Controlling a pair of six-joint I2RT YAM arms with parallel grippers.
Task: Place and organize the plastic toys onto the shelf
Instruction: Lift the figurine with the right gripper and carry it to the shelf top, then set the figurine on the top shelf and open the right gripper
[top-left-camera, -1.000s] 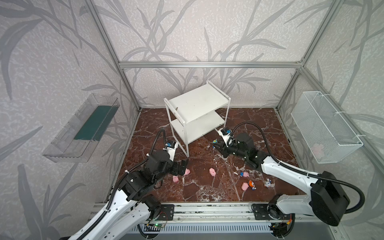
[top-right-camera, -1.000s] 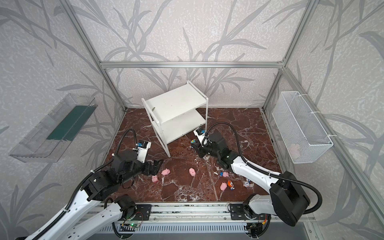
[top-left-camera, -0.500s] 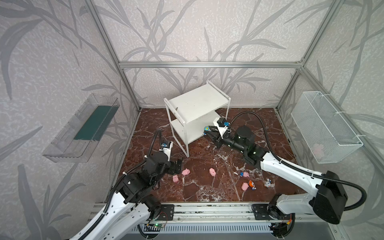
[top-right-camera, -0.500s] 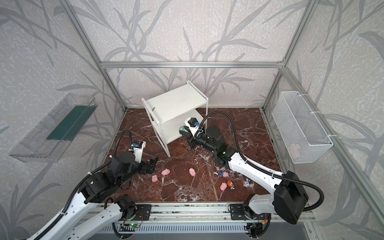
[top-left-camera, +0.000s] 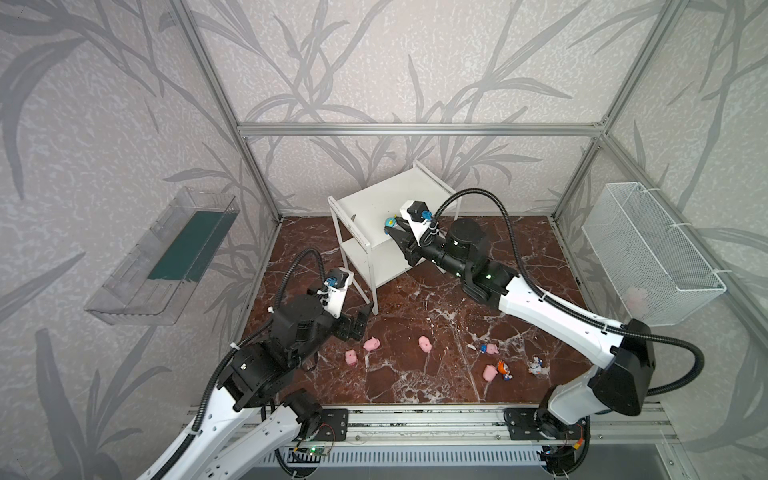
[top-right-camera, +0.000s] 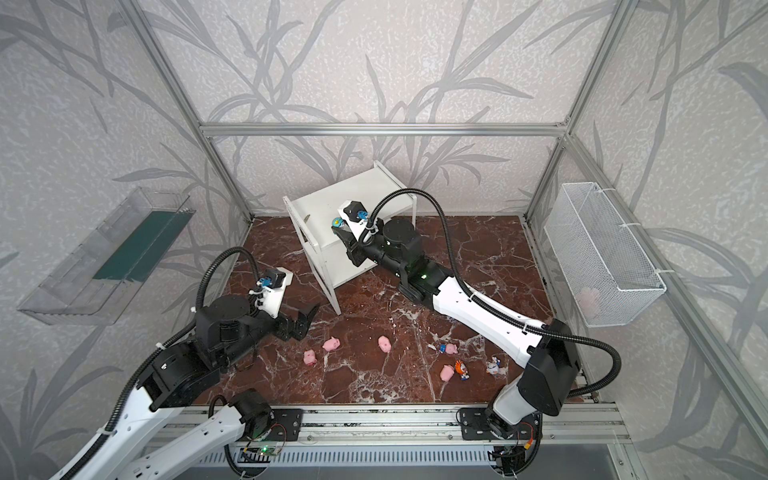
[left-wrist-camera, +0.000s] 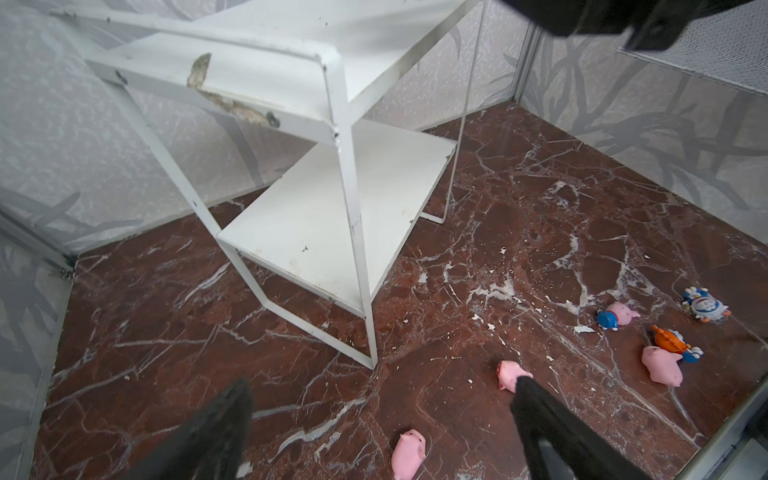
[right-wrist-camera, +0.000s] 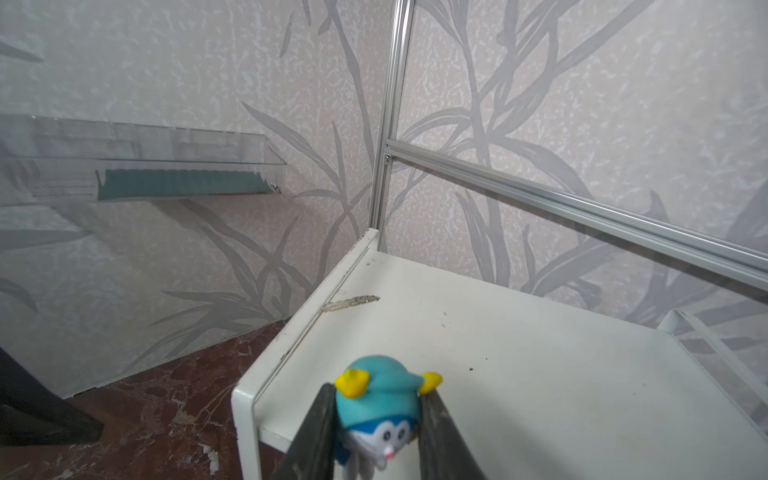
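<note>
Dark red marble surface (top-left-camera: 424, 307) is lying below while the right tool (right-wrist-camera: 376, 419) is clamping the teal-hatted figurine (right-wrist-camera: 380, 395) just above the near corner of the shelf (right-wrist-camera: 519, 365) top board. Doing this well is meaning carrying it further in from the edge (it is pointing hat-forward, not upright), lowering to contact, then parting gently. Left tool (left-wrist-camera: 382, 384) is hovering spread apart, empty, near the pink pigs (top-left-camera: 371, 344).

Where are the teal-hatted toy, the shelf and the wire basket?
teal-hatted toy (right-wrist-camera: 374, 395): right wrist view, its hat.
shelf (top-left-camera: 382, 199): a top view, bare top board.
wire basket (top-left-camera: 648, 249): a top view, mesh side wall.
</note>
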